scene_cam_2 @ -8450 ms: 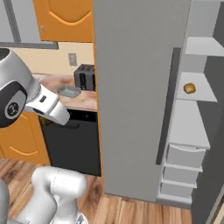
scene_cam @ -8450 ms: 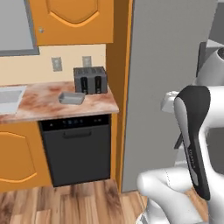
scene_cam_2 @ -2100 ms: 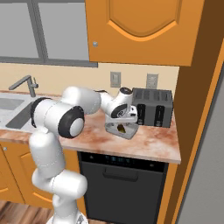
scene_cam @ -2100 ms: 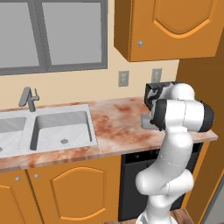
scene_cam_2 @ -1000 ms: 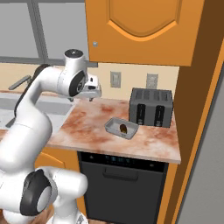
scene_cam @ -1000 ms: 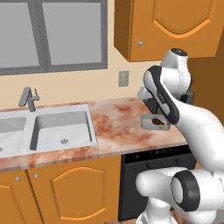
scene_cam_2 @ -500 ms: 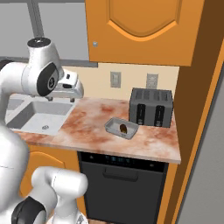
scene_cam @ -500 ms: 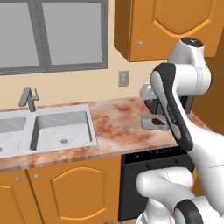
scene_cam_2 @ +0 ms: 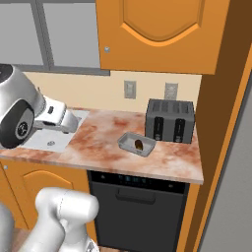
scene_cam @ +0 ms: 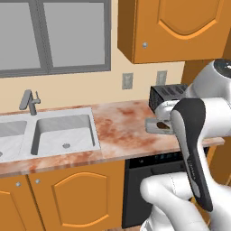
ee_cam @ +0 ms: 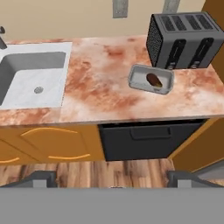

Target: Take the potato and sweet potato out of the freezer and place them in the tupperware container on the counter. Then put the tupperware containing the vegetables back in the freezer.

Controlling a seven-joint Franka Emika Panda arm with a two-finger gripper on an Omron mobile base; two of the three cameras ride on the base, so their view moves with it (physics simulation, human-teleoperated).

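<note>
Dark reddish-brown sweet potato lies in shallow grey tupperware container beside the dark toaster; potato outstanding; gripper wide open, empty.

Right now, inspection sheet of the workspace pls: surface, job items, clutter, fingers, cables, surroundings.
Surface: marbled counter with a grey sink set into it.
Job's things: tupperware container stands on the counter in front of the toaster; one dark reddish-brown lump, the sweet potato, lies inside it. Potato: nothing seen. Freezer: a grey strip at the right edge of the right base view may be it; cannot tell.
Clutter: dark toaster at the back right of the counter.
Fingers: gripper open, empty, pulled back from the counter.
Cables: nothing seen.
Surroundings: black dishwasher under the counter, orange cabinets, faucet, two wall outlets, wood floor.
</note>
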